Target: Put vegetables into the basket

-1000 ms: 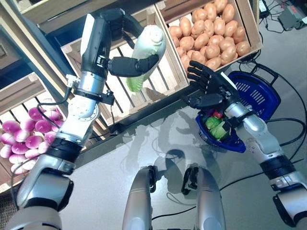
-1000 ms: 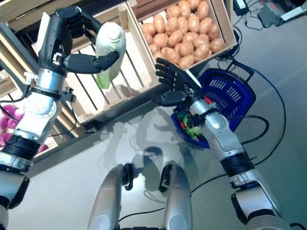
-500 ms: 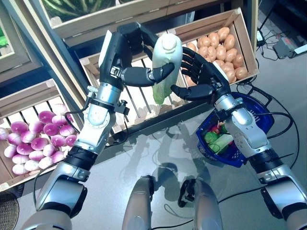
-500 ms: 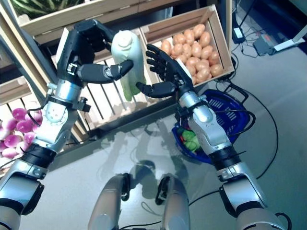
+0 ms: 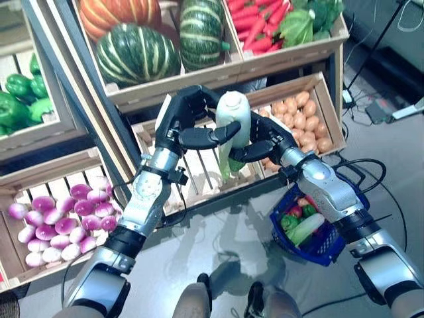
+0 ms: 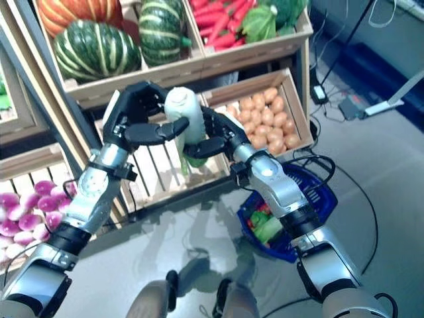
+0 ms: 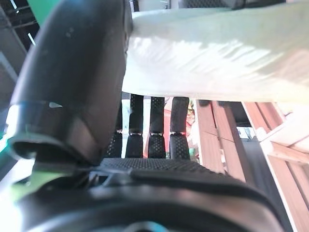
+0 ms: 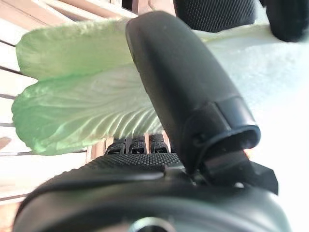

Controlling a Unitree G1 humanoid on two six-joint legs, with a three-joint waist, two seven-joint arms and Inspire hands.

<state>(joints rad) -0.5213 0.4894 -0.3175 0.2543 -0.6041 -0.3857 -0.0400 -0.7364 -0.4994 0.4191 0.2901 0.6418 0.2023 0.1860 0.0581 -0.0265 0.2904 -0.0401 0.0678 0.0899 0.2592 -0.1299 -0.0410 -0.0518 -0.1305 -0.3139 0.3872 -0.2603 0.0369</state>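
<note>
A pale napa cabbage [image 5: 233, 109] hangs upright, stalk end up, in front of the wooden shelves. My left hand [image 5: 180, 122] grips its upper part, thumb across the front; the left wrist view shows the fingers [image 7: 155, 126] curled behind the white stalk [image 7: 217, 53]. My right hand [image 5: 268, 138] reaches it from the other side, its thumb [image 8: 183, 96] laid over the green leaves [image 8: 72, 106]. The blue basket [image 5: 322, 254] stands on the floor below my right forearm with green, red and pale vegetables [image 5: 299, 222] in it.
Behind the cabbage is an empty slatted crate [image 5: 199, 179]. A crate of potatoes [image 5: 301, 119] is to its right, and purple-white bulbs [image 5: 59, 218] lie lower left. Striped squashes [image 5: 132, 53], red roots [image 5: 262, 26] and green peppers [image 5: 16, 106] fill the upper shelves.
My right hand rose from beside the basket to the cabbage, opposite the left hand. The camera has tilted up, so the upper shelves show.
</note>
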